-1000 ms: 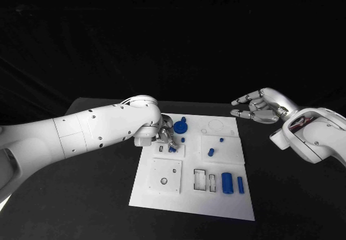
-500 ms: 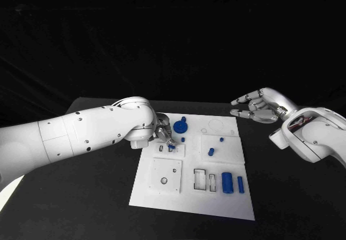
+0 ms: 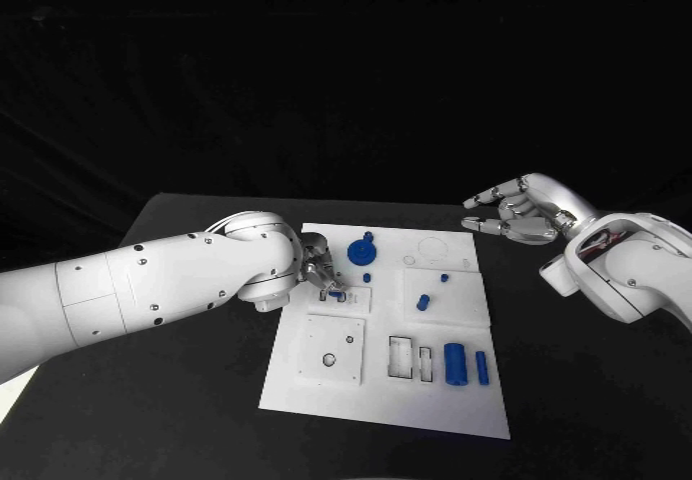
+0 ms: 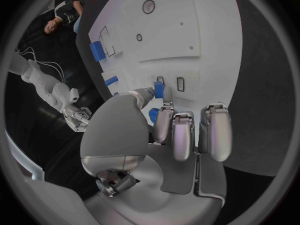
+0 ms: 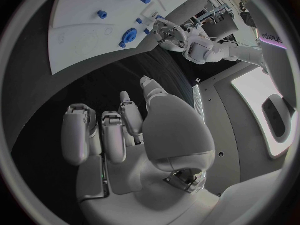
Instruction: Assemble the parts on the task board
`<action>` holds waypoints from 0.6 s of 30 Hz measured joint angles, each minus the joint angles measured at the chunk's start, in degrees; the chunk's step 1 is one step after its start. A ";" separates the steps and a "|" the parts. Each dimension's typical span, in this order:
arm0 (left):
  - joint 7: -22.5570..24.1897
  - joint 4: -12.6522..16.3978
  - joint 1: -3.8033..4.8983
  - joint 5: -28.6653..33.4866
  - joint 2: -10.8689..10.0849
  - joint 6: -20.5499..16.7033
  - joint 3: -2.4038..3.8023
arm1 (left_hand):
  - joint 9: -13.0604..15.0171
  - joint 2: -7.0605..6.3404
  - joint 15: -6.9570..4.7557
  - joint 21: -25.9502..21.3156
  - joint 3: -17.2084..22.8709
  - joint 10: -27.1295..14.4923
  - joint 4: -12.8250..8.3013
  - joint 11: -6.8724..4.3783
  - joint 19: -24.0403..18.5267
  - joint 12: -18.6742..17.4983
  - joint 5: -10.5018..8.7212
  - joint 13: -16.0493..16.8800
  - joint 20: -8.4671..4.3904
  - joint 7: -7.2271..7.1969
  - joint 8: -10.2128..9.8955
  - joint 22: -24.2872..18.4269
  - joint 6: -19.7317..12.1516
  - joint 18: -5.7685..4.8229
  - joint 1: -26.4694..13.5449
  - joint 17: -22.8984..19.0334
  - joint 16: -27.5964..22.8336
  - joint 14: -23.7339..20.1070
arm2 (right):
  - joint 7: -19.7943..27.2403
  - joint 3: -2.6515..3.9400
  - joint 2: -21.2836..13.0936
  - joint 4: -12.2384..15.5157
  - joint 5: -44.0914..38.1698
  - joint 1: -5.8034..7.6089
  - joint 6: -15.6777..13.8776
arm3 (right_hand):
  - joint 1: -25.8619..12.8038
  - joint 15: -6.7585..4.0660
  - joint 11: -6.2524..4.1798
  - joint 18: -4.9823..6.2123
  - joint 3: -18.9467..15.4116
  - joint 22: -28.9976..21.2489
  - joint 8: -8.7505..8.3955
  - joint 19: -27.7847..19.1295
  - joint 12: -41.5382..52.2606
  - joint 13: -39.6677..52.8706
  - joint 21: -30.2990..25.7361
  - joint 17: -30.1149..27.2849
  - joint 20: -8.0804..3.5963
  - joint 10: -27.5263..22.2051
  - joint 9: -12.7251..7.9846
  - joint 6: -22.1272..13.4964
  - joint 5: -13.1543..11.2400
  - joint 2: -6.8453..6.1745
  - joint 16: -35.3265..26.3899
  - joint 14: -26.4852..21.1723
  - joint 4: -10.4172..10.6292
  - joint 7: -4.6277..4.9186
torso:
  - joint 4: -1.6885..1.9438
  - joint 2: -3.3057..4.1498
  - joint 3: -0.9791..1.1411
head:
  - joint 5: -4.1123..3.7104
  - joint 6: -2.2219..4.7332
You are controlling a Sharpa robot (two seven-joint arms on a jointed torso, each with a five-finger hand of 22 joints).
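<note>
Left hand (image 3: 320, 275) over task board (image 3: 433, 400), fingers (image 4: 164, 125) pinching blue part (image 4: 159, 90).

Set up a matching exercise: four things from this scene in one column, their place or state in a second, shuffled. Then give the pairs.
1. left hand
2. right hand
3. blue gear
4. large blue cylinder

A. lies at the task board's near end
B. pinches a small blue part over the board
C. held above the black table, off the board, holding nothing
D. sits at the board's far end

Pairs: 1-B, 2-C, 3-D, 4-A

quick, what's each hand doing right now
Left hand: pinching a small blue part over the task board.
Right hand: holding nothing, fingers loosely curled.
</note>
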 measured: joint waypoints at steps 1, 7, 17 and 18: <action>0.00 -0.02 -0.16 -0.31 0.01 -0.32 0.00 | 0.00 0.00 0.00 0.00 0.00 0.00 0.00 0.00 0.00 0.00 -0.02 0.01 0.00 0.00 0.17 0.00 0.00 0.00 0.00 0.00 0.00 0.00 | 0.01 0.00 0.00 0.00 0.00 0.00 0.00 | 0.00 0.00 0.00 0.00 0.00 -0.01 0.00 0.00 0.00 0.00 0.00 0.00 0.00 0.00 0.00 0.00 0.00 0.00 0.00 0.00 0.00 0.00 | 0.04 0.00 0.00 | -0.04 0.00; 0.00 -0.26 -0.69 -1.92 0.26 -1.62 -0.01 | 0.17 -0.18 0.00 0.29 0.53 0.00 -0.22 0.00 0.00 0.00 -0.10 0.00 0.00 -0.10 0.17 0.00 0.15 0.00 -0.66 0.00 0.00 0.00 | 0.03 0.00 -0.07 0.00 0.02 0.00 0.00 | 0.00 0.00 0.00 0.00 0.00 -0.05 0.00 0.00 0.00 0.00 0.00 0.02 0.00 0.00 0.00 0.00 0.00 0.00 0.00 0.00 0.00 0.00 | 0.01 0.04 0.02 | 0.05 -0.05; 0.00 -0.70 -0.79 -2.97 0.79 -1.73 0.06 | 0.22 -0.38 0.00 0.29 1.19 0.00 -0.55 0.00 0.00 0.00 -0.12 0.00 0.00 -0.11 0.18 0.04 0.34 0.00 -0.97 -0.01 0.00 0.00 | 0.04 0.00 -0.06 0.00 0.04 0.00 0.00 | 0.00 0.00 0.00 0.00 -0.16 -0.05 0.00 0.00 0.00 0.00 0.00 0.04 0.00 0.00 0.00 0.00 -0.26 0.00 -1.68 0.00 0.16 0.00 | 0.01 0.09 0.03 | 0.23 -0.25; 0.00 -0.77 -0.79 -2.99 0.86 -1.69 0.07 | 0.28 -0.20 0.00 0.29 1.19 0.00 -0.56 0.00 0.00 0.00 -0.12 -0.01 0.00 -0.11 0.17 0.04 0.34 0.01 -1.15 -0.01 0.00 0.00 | 0.04 0.00 -0.05 0.00 0.04 0.00 0.01 | 0.00 0.00 0.00 0.00 -0.17 -0.05 0.00 0.00 0.00 0.00 0.00 0.04 0.00 0.00 0.00 0.00 -0.32 0.00 -2.14 0.00 0.17 0.00 | 0.01 0.09 0.03 | 0.23 -0.26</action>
